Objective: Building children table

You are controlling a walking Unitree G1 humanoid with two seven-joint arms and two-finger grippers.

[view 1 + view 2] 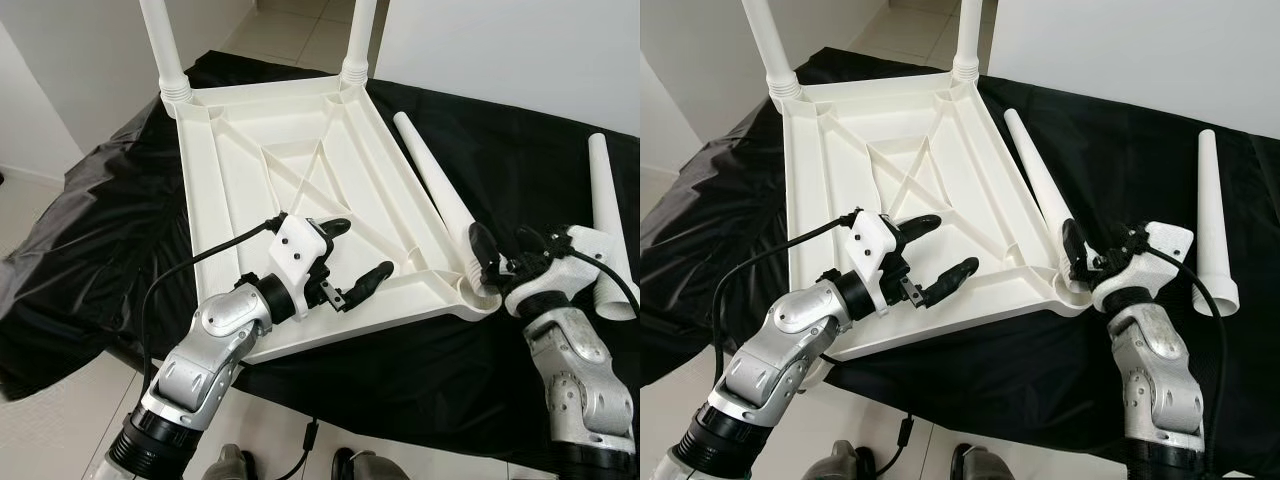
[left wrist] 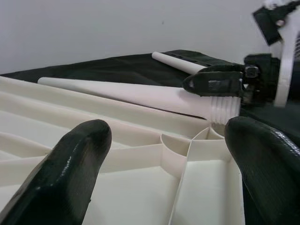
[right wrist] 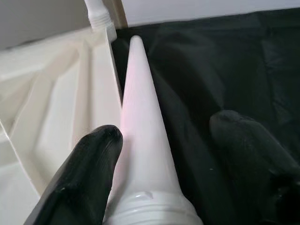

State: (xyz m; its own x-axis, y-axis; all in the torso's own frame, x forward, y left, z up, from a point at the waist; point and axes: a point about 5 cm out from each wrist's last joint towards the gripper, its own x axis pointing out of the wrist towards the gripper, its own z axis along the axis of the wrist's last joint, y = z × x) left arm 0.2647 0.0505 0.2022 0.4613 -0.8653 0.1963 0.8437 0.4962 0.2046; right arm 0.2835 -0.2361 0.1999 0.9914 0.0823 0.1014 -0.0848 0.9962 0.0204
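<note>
— Where was the table top?

— The white table top (image 1: 300, 170) lay upside down on the black cloth (image 1: 90, 230), ribs facing up. Its near edge hung close to the cloth's front border, with pale floor (image 1: 60, 430) below.

— How many legs?

— Four. Two fitted legs (image 1: 160, 45) stood upright in the far corner sockets. One loose leg (image 1: 435, 185) lay along the top's right edge, its threaded end at the near right corner socket (image 1: 478, 298). The spare leg (image 1: 1212, 225) lay well apart, further right on the cloth.

— And the grippers?

— The right gripper (image 1: 1095, 262) had its fingers spread around the loose leg's threaded end; one finger (image 3: 82, 180) touched it, the other stood off, so it was not clamped. The left gripper (image 1: 355, 262) hovered over the top's near ribs, fingers wide apart, holding nothing.

— Room to move?

— Bare cloth stretched between the two lying legs and behind them to the white wall (image 1: 520, 40); left of the top the cloth fell away towards the floor.
</note>
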